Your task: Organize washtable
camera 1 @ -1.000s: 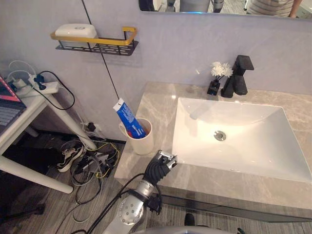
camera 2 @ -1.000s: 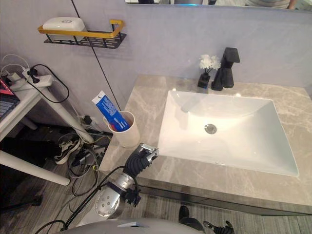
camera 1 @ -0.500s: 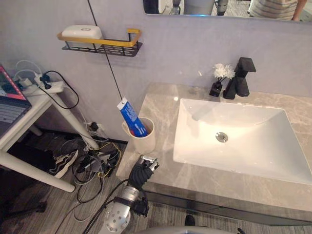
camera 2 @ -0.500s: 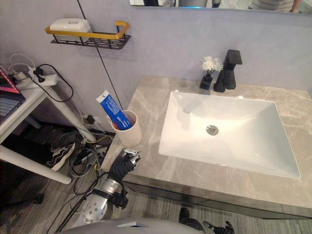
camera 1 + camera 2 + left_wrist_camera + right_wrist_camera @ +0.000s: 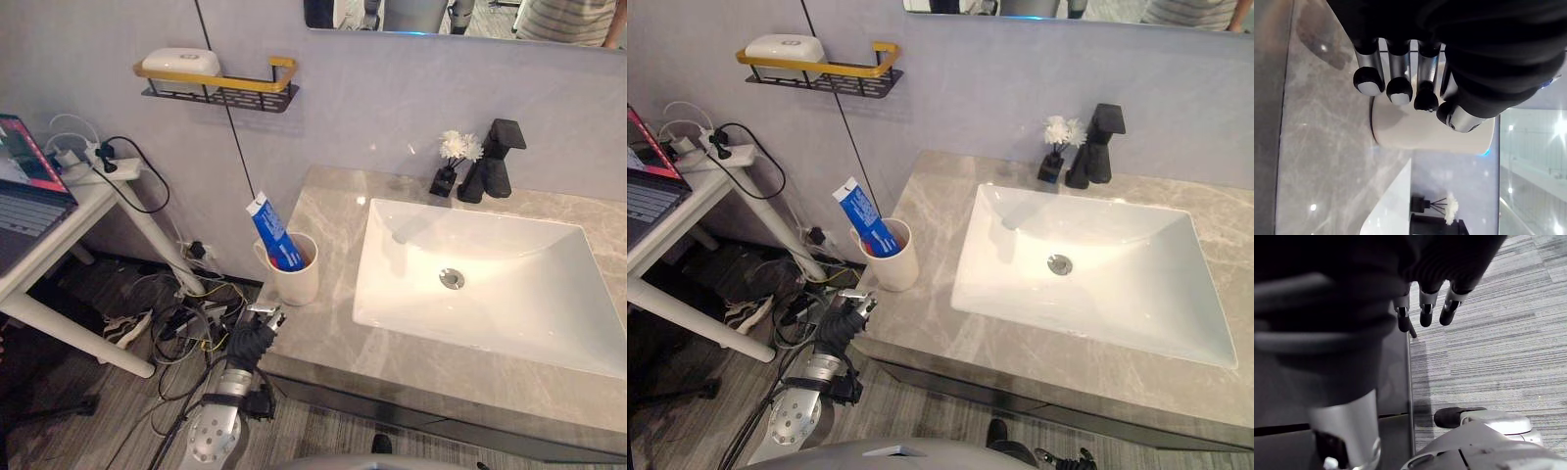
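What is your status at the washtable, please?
Left hand empty, fingers relaxed, at the counter front corner, short of the cup. Right hand open over floor. Toothpaste tube in cup. Path clear.

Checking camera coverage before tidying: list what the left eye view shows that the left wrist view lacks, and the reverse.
Left eye view adds: the wall shelf with its white box, the laptop, the drain. Left wrist view adds: the dark fingertips of the left robot hand close up, curled in, holding nothing. Both: that hand, the white cup, the sink, the flowers, the black faucet.
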You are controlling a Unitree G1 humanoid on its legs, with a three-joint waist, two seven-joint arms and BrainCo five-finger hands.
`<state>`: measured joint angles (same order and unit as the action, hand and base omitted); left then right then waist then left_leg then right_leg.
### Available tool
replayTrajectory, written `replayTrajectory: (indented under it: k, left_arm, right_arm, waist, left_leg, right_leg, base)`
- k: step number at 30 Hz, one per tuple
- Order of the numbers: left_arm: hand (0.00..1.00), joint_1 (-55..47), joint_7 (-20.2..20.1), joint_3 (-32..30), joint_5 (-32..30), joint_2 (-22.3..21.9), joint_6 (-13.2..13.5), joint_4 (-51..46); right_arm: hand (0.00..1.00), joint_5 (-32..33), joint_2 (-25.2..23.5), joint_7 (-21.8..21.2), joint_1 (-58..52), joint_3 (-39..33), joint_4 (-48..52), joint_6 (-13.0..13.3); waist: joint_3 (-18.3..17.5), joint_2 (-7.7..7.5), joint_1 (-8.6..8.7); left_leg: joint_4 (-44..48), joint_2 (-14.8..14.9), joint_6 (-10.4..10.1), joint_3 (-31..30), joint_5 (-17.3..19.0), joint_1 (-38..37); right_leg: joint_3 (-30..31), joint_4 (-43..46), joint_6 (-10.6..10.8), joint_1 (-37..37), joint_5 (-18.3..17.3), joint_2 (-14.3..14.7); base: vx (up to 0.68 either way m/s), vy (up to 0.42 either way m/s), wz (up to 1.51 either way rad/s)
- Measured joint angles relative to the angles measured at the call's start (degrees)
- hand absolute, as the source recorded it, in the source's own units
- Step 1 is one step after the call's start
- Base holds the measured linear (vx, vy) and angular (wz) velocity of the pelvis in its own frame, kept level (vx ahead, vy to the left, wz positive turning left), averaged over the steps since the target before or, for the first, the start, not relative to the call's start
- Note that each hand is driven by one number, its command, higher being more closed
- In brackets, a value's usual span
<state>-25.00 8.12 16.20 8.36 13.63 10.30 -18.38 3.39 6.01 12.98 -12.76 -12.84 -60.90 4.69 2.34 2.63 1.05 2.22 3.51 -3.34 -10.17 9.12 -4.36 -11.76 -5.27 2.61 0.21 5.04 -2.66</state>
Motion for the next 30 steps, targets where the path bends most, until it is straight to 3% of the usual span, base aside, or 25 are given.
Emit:
replayTrajectory:
  k: [15,30]
  left_arm:
    - [1.00,2.7,1.5,-0.5,-3.1,-0.5,0.0,0.2]
    - [1.00,5.2,2.1,1.1,-4.7,-0.6,-0.2,0.2]
  right_arm:
    - [0.00,0.0,0.0,-0.5,0.0,0.1,0.0,0.0]
    - [0.00,0.0,0.0,-0.5,0.0,-0.3,0.2,0.0]
  waist:
    - [0.1,-0.41,0.06]
    - [-0.2,0.29,0.17]
  left_leg:
    - [0.1,0.0,0.0,0.8,0.0,-0.2]
    - [-0.2,0.0,0.1,2.3,0.1,-0.1]
  right_leg:
    - [1.4,-0.2,0.0,-0.2,0.1,0.2]
    - [2.9,-0.3,0.0,-1.3,0.3,0.3]
  base:
    - [0.00,0.002,-0.02]
    - [0.00,0.002,-0.04]
